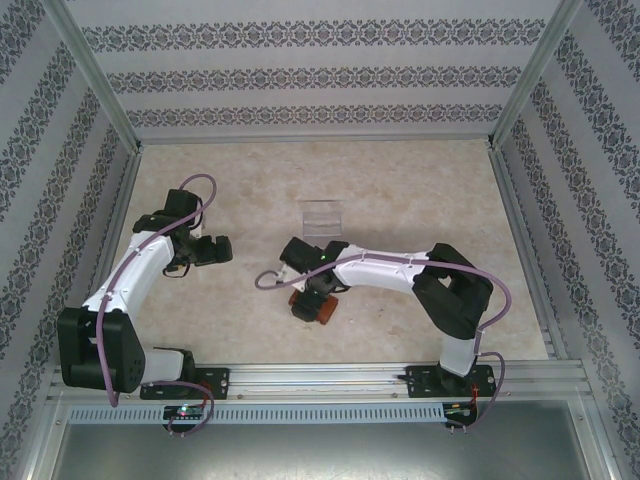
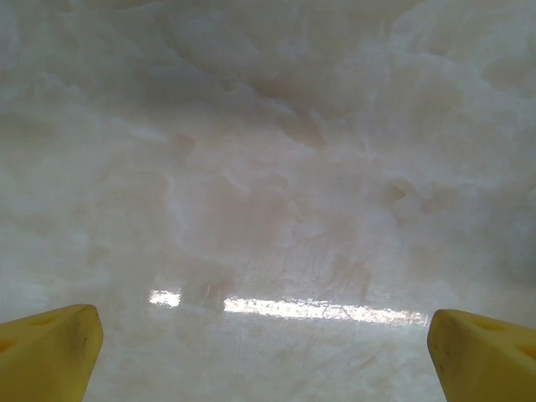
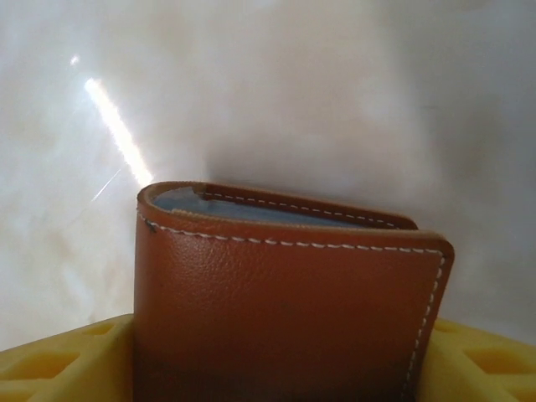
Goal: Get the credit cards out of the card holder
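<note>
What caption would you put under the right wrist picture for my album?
Brown card holder between the right gripper's yellow fingers, over a pale table.

- card holder [image 3: 285, 310]: tan-brown leather, white stitching along the edges, grey-blue lining inside
- table [image 1: 400, 190]: pale beige, cloudy marble pattern, white glare streaks
- walls [image 1: 320, 80]: white, bands of dark grey floral ornament
- arms [image 1: 380, 270]: white shells, black joints and bases
- cables [image 1: 200, 185]: mauve-purple
- left gripper [image 2: 264, 356], right gripper [image 3: 285, 368]: fingers [image 2: 50, 352] plain yellow
- rack [image 1: 322, 217]: clear, colourless
- frame [image 1: 330, 375]: silver-grey metal
</note>
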Robot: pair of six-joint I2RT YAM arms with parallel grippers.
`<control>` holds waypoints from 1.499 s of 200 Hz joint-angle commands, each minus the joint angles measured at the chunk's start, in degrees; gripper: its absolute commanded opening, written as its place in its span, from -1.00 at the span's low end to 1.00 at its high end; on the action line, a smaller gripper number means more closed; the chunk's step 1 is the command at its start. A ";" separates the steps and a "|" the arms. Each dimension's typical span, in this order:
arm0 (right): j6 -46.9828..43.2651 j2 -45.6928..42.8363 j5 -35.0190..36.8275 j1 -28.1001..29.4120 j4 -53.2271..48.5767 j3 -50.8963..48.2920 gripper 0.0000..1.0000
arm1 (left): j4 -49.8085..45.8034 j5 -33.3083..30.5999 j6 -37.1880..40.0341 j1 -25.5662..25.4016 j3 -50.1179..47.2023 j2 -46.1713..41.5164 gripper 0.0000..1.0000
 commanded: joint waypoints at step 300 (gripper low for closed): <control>49.21 4.72 7.50 -2.05 -5.06 8.49 0.71 | 5.81 12.38 -5.26 -3.42 0.75 3.82 1.00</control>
